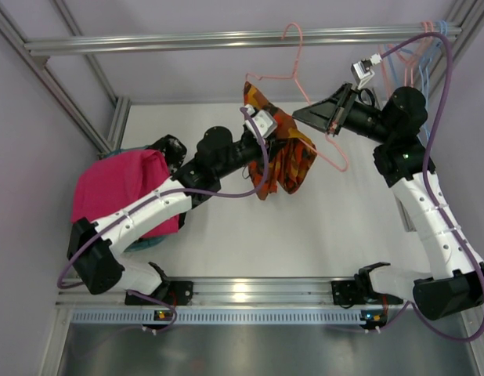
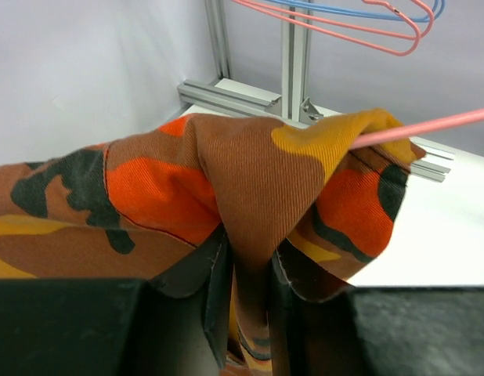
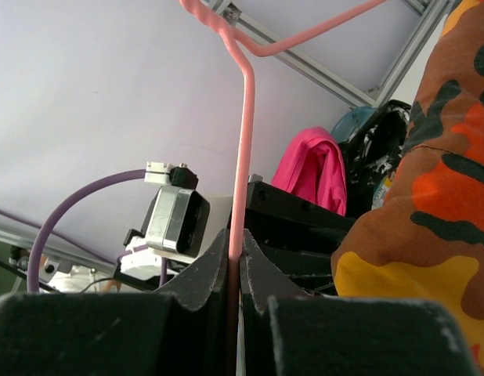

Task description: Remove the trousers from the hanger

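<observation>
The orange-red-yellow patterned trousers [image 1: 283,157] hang over a bar of the pink hanger [image 1: 305,94]. My left gripper [image 1: 267,137] is opening around a fold of these trousers [image 2: 250,188]; the hanger bar [image 2: 430,125] goes under the cloth at the right. My right gripper [image 1: 311,117] is shut on the pink hanger wire [image 3: 243,141], with the patterned trousers [image 3: 430,204] to its left. The magenta-pink trousers [image 1: 121,192] lie folded at the left of the table and also show in the right wrist view [image 3: 312,168].
A teal container [image 1: 144,243] sits under the pink trousers. More pink and blue hangers [image 1: 418,55] hang at the rail's right end, also seen from the left wrist [image 2: 359,23]. Aluminium frame posts [image 1: 70,86] border the white table [image 1: 305,235].
</observation>
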Available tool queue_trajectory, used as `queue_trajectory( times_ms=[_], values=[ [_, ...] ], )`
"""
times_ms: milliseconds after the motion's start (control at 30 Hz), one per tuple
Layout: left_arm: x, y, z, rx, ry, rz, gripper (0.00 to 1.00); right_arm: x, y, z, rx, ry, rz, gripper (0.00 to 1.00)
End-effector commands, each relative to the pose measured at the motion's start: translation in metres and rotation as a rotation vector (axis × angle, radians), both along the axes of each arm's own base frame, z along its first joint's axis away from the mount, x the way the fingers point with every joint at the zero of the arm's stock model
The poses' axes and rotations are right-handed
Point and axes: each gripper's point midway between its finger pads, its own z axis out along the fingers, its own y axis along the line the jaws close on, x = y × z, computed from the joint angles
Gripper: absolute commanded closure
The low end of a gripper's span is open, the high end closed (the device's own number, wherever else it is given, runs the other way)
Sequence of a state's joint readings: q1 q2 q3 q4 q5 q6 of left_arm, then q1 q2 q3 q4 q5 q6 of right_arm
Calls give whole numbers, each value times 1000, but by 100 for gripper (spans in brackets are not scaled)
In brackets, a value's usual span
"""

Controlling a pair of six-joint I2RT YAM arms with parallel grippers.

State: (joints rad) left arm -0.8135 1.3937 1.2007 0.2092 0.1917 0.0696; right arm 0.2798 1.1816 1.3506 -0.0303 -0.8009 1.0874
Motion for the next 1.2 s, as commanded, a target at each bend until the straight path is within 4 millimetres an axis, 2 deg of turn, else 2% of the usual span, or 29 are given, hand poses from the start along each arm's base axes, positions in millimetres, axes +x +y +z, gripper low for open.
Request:
queue_trajectory(
  times_ms=[0, 200, 400, 567, 667, 733, 833, 1167],
  values=[
    [-19, 0, 10, -6, -17, -56, 73, -36, -15, 110, 135, -456, -61, 100],
    [-21, -3, 6, 4, -17, -79, 56, -40, -15, 116, 139, -464, -57, 100],
    [-11, 0, 2, 21, -25, -28, 57, -41, -15, 115, 139, -464, -52, 100],
    [8, 4, 4, 25, -28, 70, 56, -42, -16, 116, 142, -461, -56, 100],
    [-7, -3, 13, -17, -22, -19, 49, -39, -17, 112, 135, -449, -68, 100],
    [-26, -6, 18, -45, -20, -103, 43, -36, -18, 111, 129, -443, -89, 100],
    [-34, -7, 22, -62, -20, -119, 38, -32, -20, 108, 130, -425, -113, 100],
    [8, -4, 24, -47, -38, 85, 38, -34, -22, 113, 144, -419, -122, 100]
  ],
)
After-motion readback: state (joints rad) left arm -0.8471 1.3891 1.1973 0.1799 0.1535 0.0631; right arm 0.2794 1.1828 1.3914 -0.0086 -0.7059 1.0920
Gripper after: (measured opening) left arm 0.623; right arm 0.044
